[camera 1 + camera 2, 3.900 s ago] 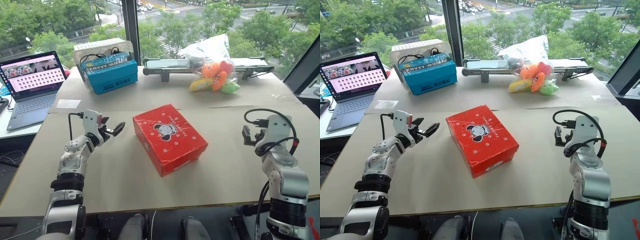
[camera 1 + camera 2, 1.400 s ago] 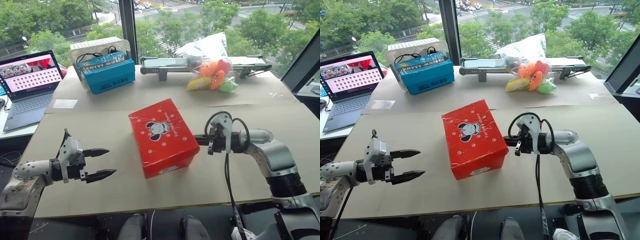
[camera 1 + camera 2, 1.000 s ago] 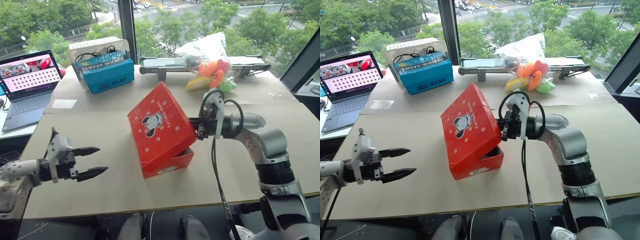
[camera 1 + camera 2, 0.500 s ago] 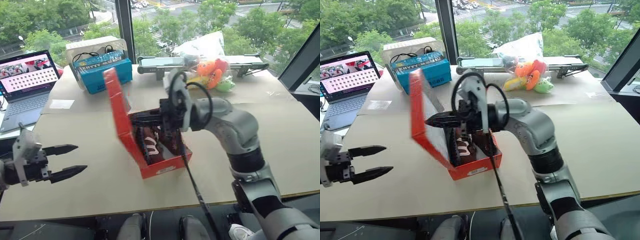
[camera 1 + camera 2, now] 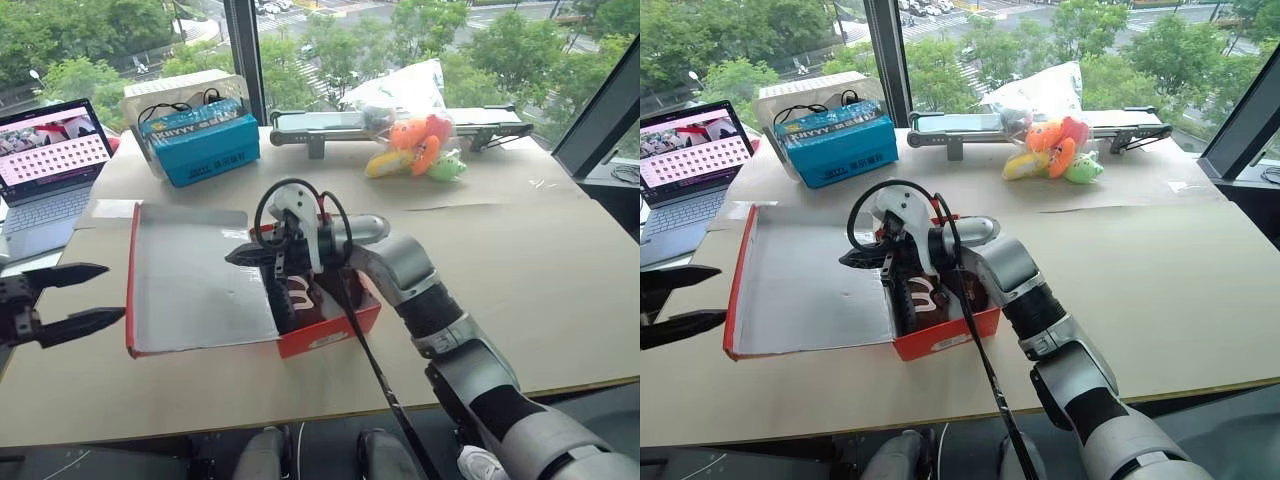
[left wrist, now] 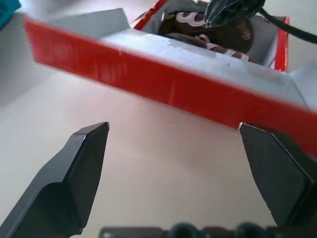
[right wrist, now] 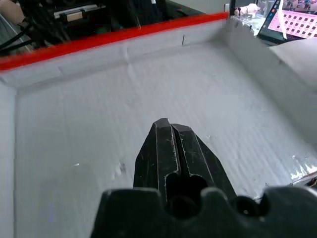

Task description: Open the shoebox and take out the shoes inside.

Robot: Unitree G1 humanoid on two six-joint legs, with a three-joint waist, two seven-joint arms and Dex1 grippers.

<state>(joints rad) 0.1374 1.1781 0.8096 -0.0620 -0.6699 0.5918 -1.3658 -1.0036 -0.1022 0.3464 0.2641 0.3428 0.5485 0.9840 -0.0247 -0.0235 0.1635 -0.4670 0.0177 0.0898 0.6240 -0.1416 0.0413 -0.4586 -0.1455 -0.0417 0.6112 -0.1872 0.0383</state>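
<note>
**A:** What should you be worrying about here?

**B:** Your right gripper is hanging over the open shoebox with its two fingers pressed flat together and holding nothing. You are needing open fingers to take a shoe, so going down like that would probably only shove the shoes about or push the light cardboard along the table. The black cable looping off that wrist is trailing across the box's front wall, and I judge it could snag the rim and drag the box as you pull away.

**A:** And the other arm?

**B:** Your left gripper is standing wide open and empty, just beside the outer edge of the lid. Swing it inward carelessly and you are risking flipping that lid back shut.

**A:** How is the box itself looking?

**B:** It is sitting mid-table, red outside and grey-white inside, its lid swung open towards your left but still tilted up off the table. The dark brown shoes are lying side by side in the tray, a white mark showing on one.
</note>
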